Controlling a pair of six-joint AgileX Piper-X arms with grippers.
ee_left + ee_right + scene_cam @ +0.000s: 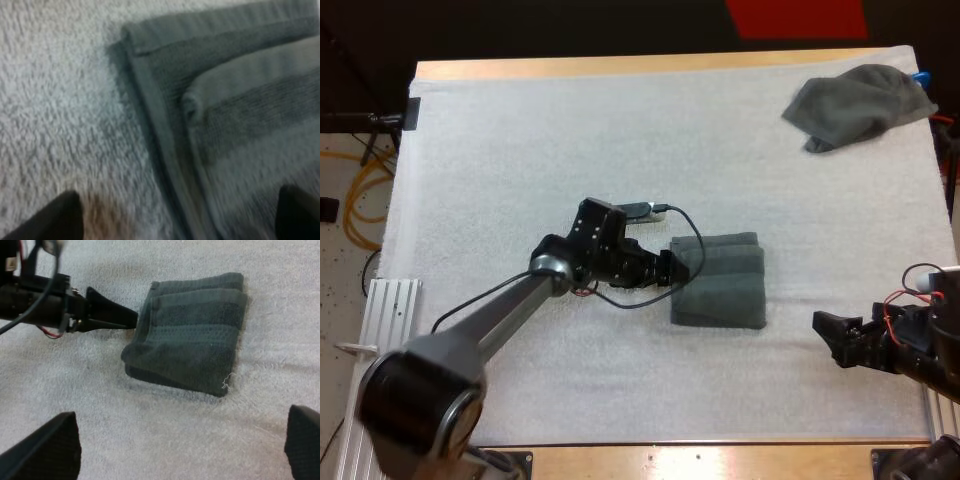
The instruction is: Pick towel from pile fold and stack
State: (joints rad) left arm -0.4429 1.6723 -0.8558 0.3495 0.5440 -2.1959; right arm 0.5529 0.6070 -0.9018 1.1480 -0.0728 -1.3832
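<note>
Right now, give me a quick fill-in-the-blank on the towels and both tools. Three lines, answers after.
1. As the high view shows it, the crumpled towel lies at the far ____ corner of the mat.
2. The stack at the left tool is ____, not crumpled.
3. The right tool is ____ and holds nothing.

Missing words: right; folded; open.

robot lab: wooden table (620, 66), white mat (520, 150).
</note>
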